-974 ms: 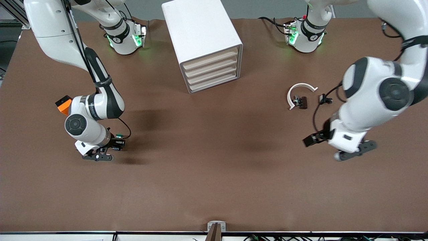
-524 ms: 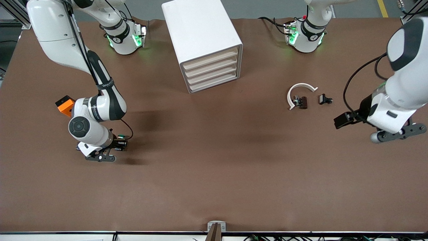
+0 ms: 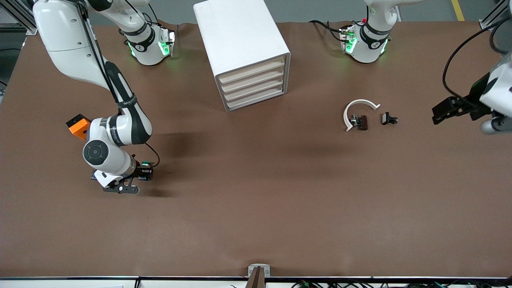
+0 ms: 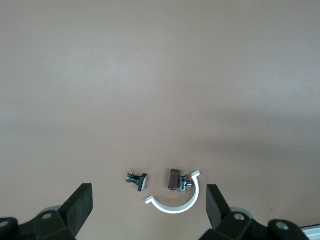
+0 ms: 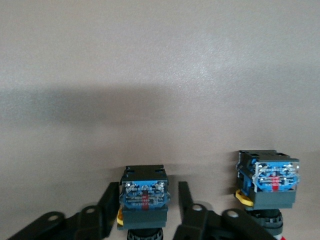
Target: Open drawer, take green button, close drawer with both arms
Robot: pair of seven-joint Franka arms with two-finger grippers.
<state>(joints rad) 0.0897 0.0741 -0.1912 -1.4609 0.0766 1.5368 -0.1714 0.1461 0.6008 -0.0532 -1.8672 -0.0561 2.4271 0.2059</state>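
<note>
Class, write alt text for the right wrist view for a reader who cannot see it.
The right hand straddles a button with a blue base on the brown table, fingers close on either side. A second, similar button stands beside it.

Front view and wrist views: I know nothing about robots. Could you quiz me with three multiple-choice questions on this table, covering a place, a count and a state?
1. Where does the white curved piece lie?
A. on the table, toward the left arm's end
B. on top of the cabinet
C. in a drawer

2. How many drawers does the cabinet have?
A. two
B. four
C. six

3. How does the left gripper stand?
A. shut on a button
B. shut on nothing
C. open

Answers:
1. A, it rests on the brown surface, away from the cabinet.
2. B, four cream fronts are stacked in it.
3. C, its fingers stand wide apart with nothing between them.
</note>
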